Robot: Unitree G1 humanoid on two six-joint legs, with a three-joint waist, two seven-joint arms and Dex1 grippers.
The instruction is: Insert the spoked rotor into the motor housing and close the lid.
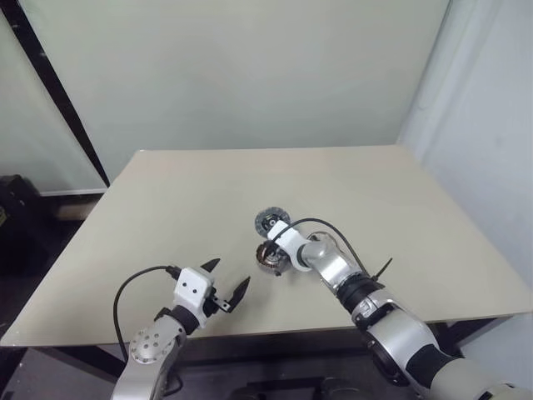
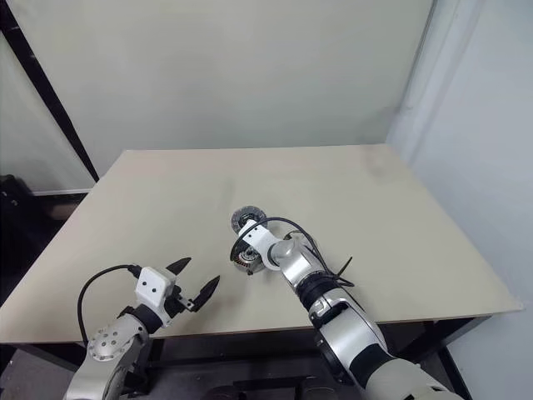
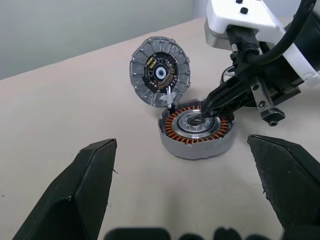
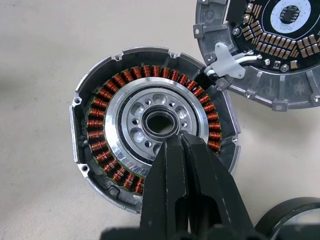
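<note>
The right gripper (image 4: 181, 137), jaws together, is touching the spoked rotor (image 4: 155, 122) inside the motor housing (image 4: 95, 200), while the left gripper (image 1: 225, 285) is hovering with jaws apart.

place: lab test cell | evidence: bare beige table (image 1: 166, 200), plain pale walls (image 1: 250, 67)

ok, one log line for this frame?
rotor: seated in housing | lid: open, lying beside | right end effector: shut, tips at rotor hub | left end effector: open, empty

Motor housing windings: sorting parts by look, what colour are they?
Copper-orange, ringed inside the motor housing; clearest in the right wrist view.
</note>
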